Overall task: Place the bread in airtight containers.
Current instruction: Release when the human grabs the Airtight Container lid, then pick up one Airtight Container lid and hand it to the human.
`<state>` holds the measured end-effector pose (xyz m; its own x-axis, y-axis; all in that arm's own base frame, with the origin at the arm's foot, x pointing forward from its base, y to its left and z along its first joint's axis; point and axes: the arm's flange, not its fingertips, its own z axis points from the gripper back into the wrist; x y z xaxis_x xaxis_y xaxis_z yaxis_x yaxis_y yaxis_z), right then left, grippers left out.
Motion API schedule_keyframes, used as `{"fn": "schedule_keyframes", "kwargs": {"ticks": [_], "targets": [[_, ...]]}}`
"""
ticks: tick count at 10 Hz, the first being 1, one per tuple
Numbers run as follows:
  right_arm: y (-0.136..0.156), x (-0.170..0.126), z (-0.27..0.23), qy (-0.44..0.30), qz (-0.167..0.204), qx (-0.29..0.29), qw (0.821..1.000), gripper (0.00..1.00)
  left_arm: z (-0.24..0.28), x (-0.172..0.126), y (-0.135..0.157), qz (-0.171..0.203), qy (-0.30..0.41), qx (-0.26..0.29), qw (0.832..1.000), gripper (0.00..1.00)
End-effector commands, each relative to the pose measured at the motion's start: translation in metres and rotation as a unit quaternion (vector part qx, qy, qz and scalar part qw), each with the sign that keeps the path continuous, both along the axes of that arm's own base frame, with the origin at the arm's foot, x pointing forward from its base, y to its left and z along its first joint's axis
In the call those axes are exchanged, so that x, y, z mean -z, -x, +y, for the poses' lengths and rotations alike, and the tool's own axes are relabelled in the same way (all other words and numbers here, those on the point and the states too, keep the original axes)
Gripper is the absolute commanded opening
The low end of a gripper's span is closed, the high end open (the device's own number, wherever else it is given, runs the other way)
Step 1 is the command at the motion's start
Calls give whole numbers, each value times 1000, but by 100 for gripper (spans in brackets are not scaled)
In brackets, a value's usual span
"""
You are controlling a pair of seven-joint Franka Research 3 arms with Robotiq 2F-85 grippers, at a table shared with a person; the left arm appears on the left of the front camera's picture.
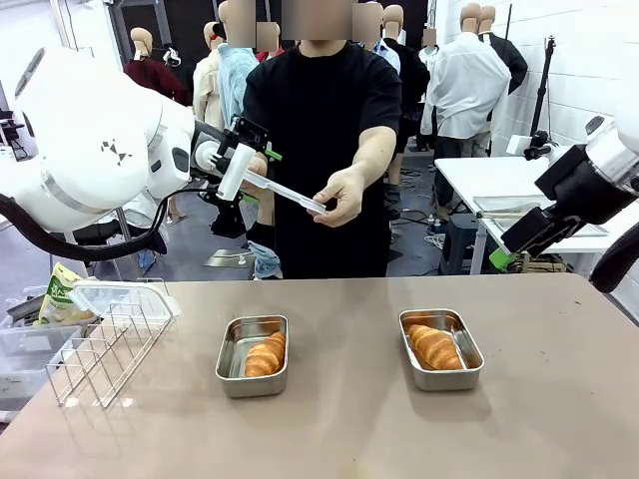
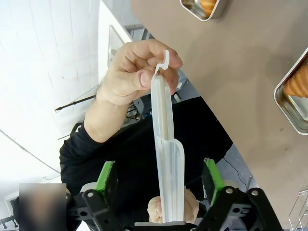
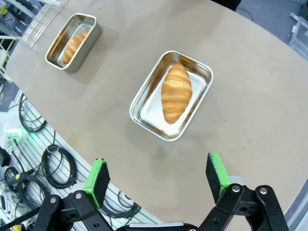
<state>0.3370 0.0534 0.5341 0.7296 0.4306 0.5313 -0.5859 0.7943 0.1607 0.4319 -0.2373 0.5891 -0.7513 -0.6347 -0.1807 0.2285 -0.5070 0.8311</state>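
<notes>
Well apart: two containers (image 1: 252,387) (lidless, seemingly).

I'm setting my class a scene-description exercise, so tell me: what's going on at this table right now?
Two steel containers sit uncovered on the table, the left container with one bread roll inside and the right container with the other bread roll. The person's hand holds one end of a clear lid in the air. The lid's other end stands between the left gripper's open pads, which are not touching it. The right gripper hangs open, raised at the table's right side.
</notes>
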Motion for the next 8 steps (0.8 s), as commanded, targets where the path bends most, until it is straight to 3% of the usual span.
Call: {"fn": "schedule_keyframes", "kwargs": {"ticks": [1, 8], "targets": [[0, 1, 0, -7, 3, -1, 1000, 100, 1, -1, -12, -3, -3, 15, 1000, 100], [0, 1, 0, -7, 3, -1, 1000, 100, 0, -1, -3, 0, 3, -1, 1000, 100]]}}
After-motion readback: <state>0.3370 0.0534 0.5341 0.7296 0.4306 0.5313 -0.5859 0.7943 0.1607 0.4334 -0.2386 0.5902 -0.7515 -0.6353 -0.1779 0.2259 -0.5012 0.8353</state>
